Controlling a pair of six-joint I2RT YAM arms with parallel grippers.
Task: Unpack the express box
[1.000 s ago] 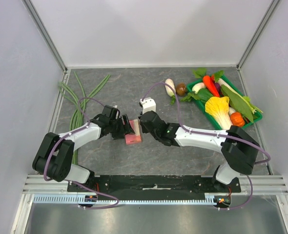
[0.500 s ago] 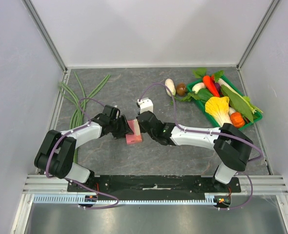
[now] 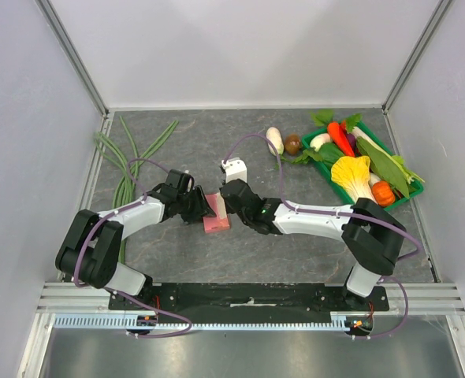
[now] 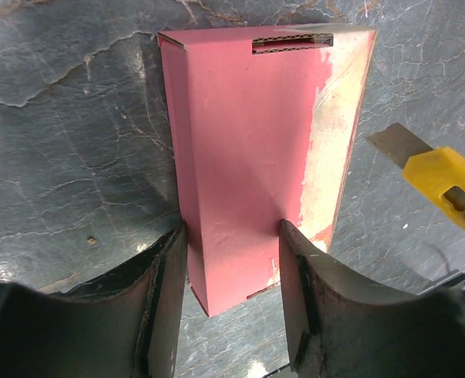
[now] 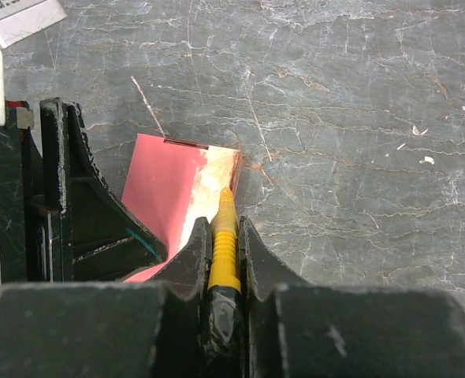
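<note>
The express box (image 3: 215,215), a small flat pink-red carton, lies on the dark stone table between the two arms. In the left wrist view the express box (image 4: 240,142) runs away from the camera, and my left gripper (image 4: 232,236) is shut on its near end, one finger against its left long side, the other over its top face. My right gripper (image 5: 223,228) is shut on a yellow utility knife (image 5: 225,248). The knife tip rests at the pale, scuffed edge of the box (image 5: 165,197). From the left wrist, the knife (image 4: 445,185) and its grey blade come in at the box's right.
A green tray (image 3: 401,201) of toy vegetables sits at the back right, with a white radish (image 3: 274,140) and a brown mushroom (image 3: 293,144) just outside it. Long green beans (image 3: 126,169) lie along the left edge. Grey walls close three sides.
My left jaws have closed in on the box. The right arm has shifted slightly left, bringing the knife to the box's edge.
</note>
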